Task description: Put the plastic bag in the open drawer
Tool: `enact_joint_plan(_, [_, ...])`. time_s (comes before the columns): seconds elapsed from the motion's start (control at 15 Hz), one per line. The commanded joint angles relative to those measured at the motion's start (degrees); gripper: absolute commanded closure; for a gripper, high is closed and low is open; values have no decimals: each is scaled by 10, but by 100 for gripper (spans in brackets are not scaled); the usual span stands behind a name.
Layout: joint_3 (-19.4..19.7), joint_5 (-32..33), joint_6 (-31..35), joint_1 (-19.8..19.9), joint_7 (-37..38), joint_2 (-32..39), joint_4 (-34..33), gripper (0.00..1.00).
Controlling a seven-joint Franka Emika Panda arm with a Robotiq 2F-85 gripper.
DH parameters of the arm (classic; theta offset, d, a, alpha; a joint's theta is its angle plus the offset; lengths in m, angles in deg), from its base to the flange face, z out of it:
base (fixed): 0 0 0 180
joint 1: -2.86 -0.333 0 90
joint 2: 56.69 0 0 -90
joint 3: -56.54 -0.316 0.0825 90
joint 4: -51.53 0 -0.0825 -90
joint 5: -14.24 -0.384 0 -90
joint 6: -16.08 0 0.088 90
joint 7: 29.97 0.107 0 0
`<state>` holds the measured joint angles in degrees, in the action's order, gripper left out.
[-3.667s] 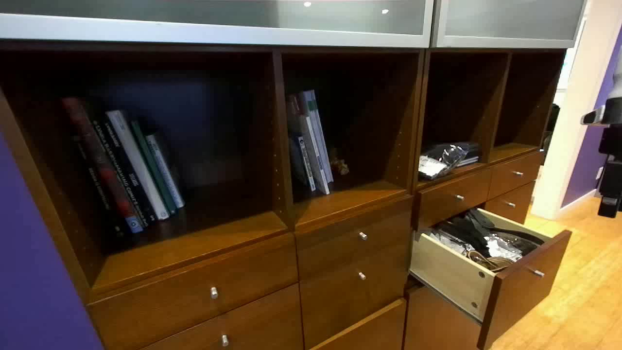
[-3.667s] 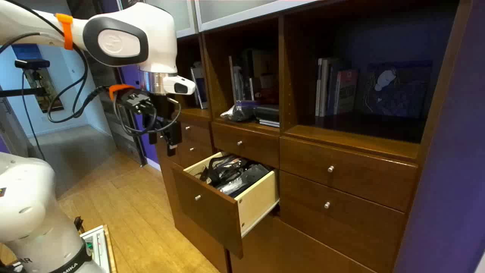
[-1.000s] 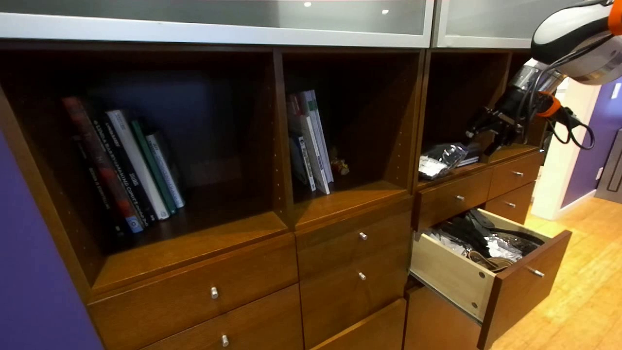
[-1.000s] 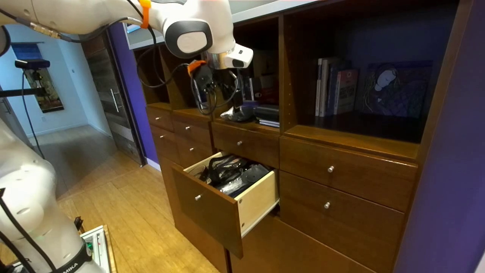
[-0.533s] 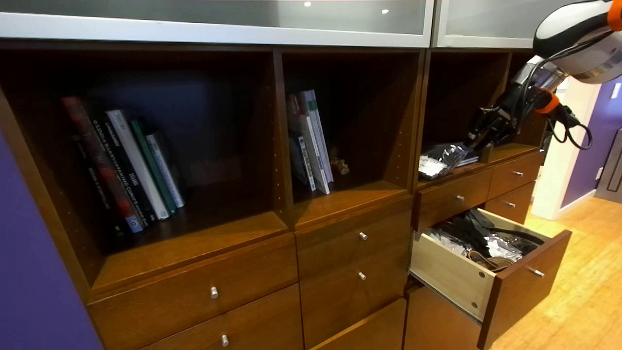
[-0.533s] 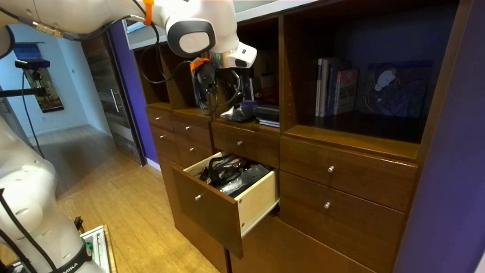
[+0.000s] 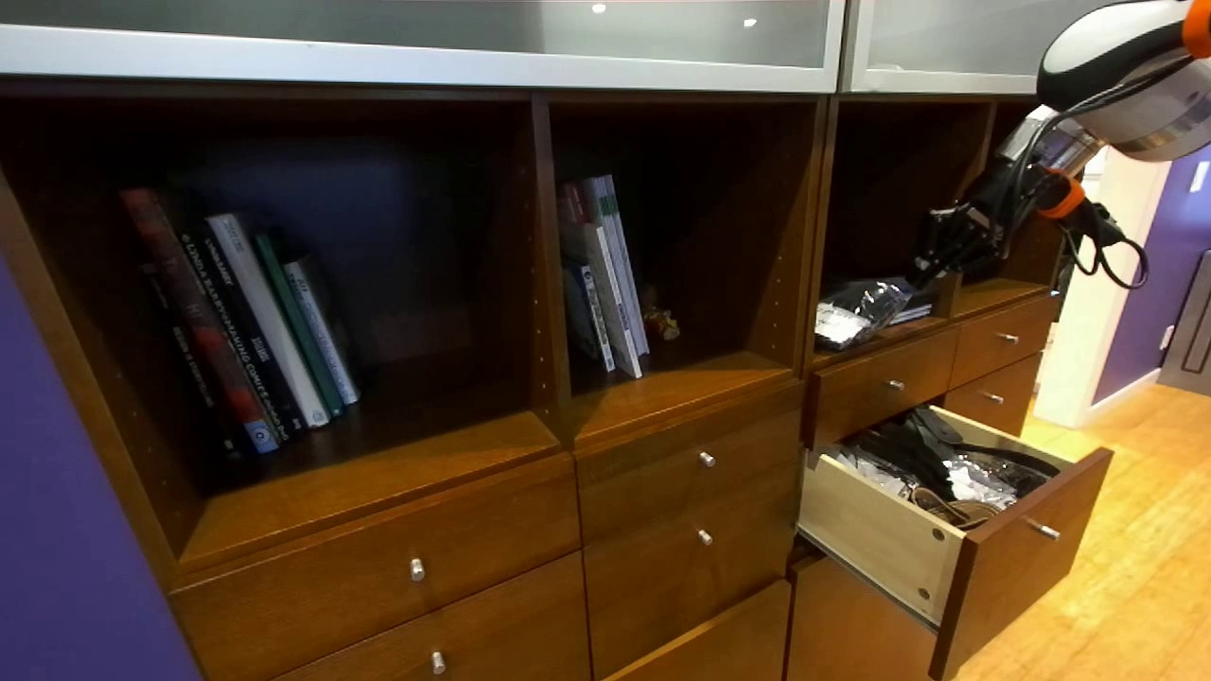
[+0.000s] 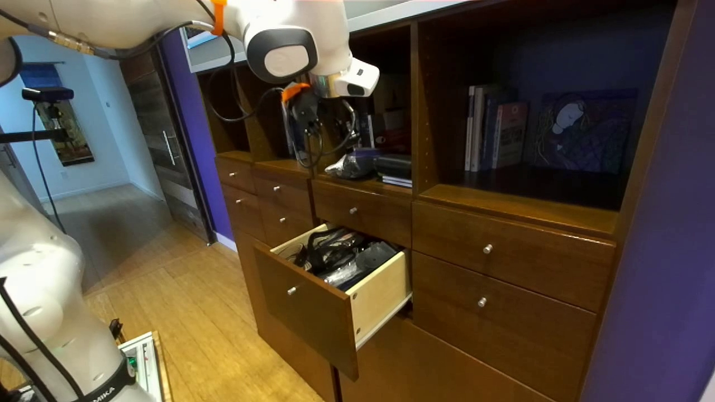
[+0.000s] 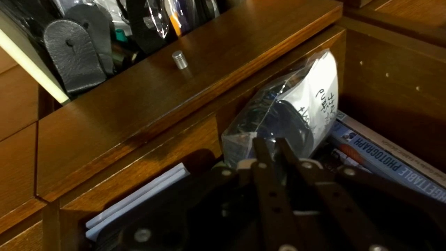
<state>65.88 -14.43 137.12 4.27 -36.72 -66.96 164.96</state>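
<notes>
The plastic bag point(image 9: 289, 118) is clear, with a white handwritten paper and dark contents inside. It lies at the shelf's front edge above the open drawer, and both exterior views show the bag point(image 7: 856, 312) there. My gripper point(image 9: 269, 141) reaches in from above, its fingers almost together, with a fold of clear film running between them. In an exterior view the gripper point(image 7: 916, 274) meets the bag's upper corner. The open drawer point(image 8: 304, 312) is pulled out below and is filled with black straps, pouches and clear packets. In an exterior view my fingertips are hidden behind cables.
A closed drawer point(image 8: 363, 209) with a small knob sits between shelf and open drawer. White-edged notebooks point(image 9: 139, 202) and a photography book point(image 9: 393, 157) flank the bag. An upright divider point(image 8: 415, 111) bounds the compartment. More books point(image 7: 605, 274) lean in a neighbouring compartment.
The arm has come in from beside the cabinet to the shelf. Over the last second the gripper has risen slightly and its fingers have come together on the bag's corner. The bag has hardly moved.
</notes>
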Motion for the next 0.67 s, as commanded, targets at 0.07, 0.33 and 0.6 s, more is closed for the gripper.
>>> enact_joint_plan(0.07, [-12, -8, 17, 4, 13, 7, -7, 55])
enact_joint_plan(0.33, [-19, -1, 33, 4, 25, 9, -7, 44])
enact_joint_plan(0.6, [-22, 2, 46, 5, 36, 14, -5, 72])
